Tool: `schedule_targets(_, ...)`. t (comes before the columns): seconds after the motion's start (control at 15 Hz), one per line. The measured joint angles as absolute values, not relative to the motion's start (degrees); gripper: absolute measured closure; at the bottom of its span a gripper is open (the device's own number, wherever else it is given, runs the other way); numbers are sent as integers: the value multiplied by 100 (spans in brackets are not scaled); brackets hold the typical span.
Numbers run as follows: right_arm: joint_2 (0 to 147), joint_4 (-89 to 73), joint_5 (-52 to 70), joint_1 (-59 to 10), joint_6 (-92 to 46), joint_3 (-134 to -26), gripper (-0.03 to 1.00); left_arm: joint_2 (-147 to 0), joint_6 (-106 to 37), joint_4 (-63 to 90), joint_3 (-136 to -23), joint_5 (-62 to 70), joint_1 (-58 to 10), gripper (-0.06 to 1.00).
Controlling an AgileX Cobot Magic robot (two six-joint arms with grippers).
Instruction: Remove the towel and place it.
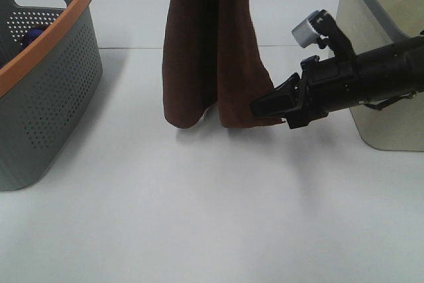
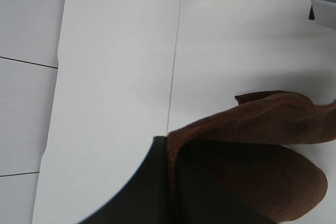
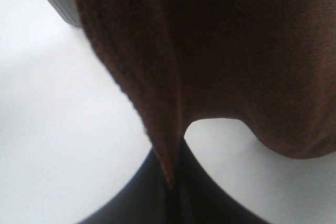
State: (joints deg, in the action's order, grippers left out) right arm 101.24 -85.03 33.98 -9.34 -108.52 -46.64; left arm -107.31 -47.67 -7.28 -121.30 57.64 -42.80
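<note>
The dark reddish-brown towel (image 1: 212, 51) hangs in long folds from above the top edge of the exterior high view, its lower end just over the white table (image 1: 199, 217). My left gripper (image 2: 169, 177) is out of the exterior view; its wrist view shows it shut on the towel's (image 2: 262, 129) edge. My right gripper (image 1: 264, 107) reaches in from the right and is shut on the towel's lower right edge. The right wrist view shows the cloth (image 3: 220, 51) pinched between the fingers of that gripper (image 3: 170, 184). No white label shows.
A grey perforated basket with an orange rim (image 1: 53, 97) stands at the left, something dark blue inside. A beige basket (image 1: 384, 64) stands at the right behind my right arm. Bare white table lies in front.
</note>
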Motion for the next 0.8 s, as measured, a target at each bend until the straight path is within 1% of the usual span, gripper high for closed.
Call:
schedule_targets(0.07,9987,-8342,3272,-934,-10714,-4664,94,-10731,-4715,-728,-12130,5764,-4257,94)
schedule_targets(0.2,9253,-7294,2773,-934,-9992,-4750,94,-10800,-4257,-722,-12130,5752,-4131,94)
schedule_targets(0.27,8875,-5936,2664,-934,-9374,-5094,94,-10903,-3833,-728,-12130,5575,-3936,94)
schedule_targets(0.33,8835,-5374,2653,-934,-9058,-5403,94,-10949,-3678,-733,-12130,5409,-3833,94)
schedule_targets(0.53,8995,-4085,2418,-934,-8732,-6492,94,-11138,-3529,-745,-12130,4796,-3478,94)
schedule_targets(0.67,9351,-3661,2235,-934,-8732,-7374,94,-11345,-3507,-751,-12130,4165,-3134,94)
schedule_targets(0.73,9477,-3598,2166,-934,-8732,-7620,94,-11396,-3507,-751,-12130,3948,-3060,94)
schedule_targets(0.8,9895,-3547,1994,-934,-8772,-8348,94,-11602,-3507,-762,-12124,3180,-2796,94)
